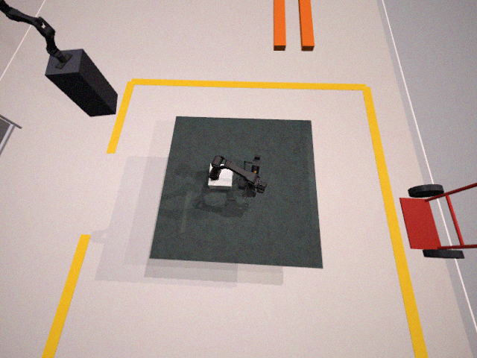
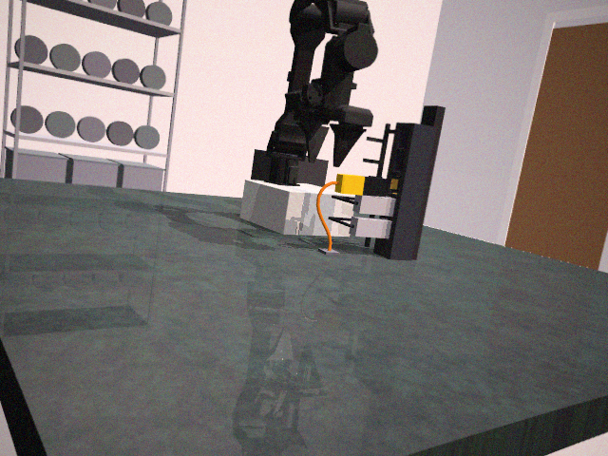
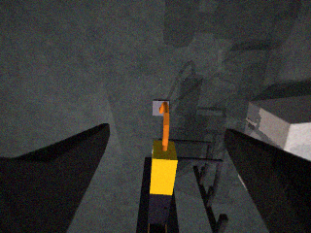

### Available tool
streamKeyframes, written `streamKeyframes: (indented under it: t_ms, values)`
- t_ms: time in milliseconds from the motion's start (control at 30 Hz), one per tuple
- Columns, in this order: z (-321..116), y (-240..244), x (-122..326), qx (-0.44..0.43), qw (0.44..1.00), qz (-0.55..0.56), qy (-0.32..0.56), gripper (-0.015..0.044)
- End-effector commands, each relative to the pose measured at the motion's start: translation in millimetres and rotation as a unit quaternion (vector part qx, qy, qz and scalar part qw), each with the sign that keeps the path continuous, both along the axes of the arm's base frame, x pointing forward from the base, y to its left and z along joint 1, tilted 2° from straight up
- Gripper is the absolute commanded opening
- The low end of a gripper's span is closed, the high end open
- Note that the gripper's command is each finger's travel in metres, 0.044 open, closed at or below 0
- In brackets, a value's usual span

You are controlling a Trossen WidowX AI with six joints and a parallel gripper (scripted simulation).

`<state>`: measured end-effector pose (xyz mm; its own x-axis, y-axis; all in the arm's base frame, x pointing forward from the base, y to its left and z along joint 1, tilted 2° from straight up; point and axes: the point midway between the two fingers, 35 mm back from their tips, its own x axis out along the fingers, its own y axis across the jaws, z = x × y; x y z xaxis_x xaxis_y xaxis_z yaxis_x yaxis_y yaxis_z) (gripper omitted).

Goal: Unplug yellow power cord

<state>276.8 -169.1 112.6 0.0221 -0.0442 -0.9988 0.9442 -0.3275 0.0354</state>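
The yellow plug [image 2: 350, 184] [image 3: 163, 177] sits level, with a black part [image 2: 377, 186] [image 3: 159, 208] between it and the upright dark power strip [image 2: 409, 196]. Orange-edged socket parts [image 2: 394, 184] show at the strip; whether the plug's front end is still inside cannot be told. The orange cord [image 2: 320, 211] [image 3: 166, 127] bends from the plug's back down to a small grey pad [image 2: 330, 251] [image 3: 156, 109]. My gripper [image 2: 325, 161] [image 3: 167, 131] is open and empty. Its fingers are spread wide above the plug and cord, touching neither.
Two pale grey blocks [image 2: 375, 204] [image 2: 371, 228] with thin black leads sit on the strip below the yellow plug. A thin black frame with prongs [image 2: 383, 152] stands beside the strip. The white block [image 1: 220, 180] [image 2: 270, 206] under my arm's base is close by.
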Motion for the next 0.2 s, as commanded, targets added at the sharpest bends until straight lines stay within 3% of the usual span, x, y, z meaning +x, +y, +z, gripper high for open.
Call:
streamKeyframes:
  t_ms: [0,167]
  values:
    - [-0.2,0.0,-0.3,0.001,1.000,0.002,0.001,0.0440]
    - [-0.2,0.0,-0.3,0.001,1.000,0.002,0.001,0.0440]
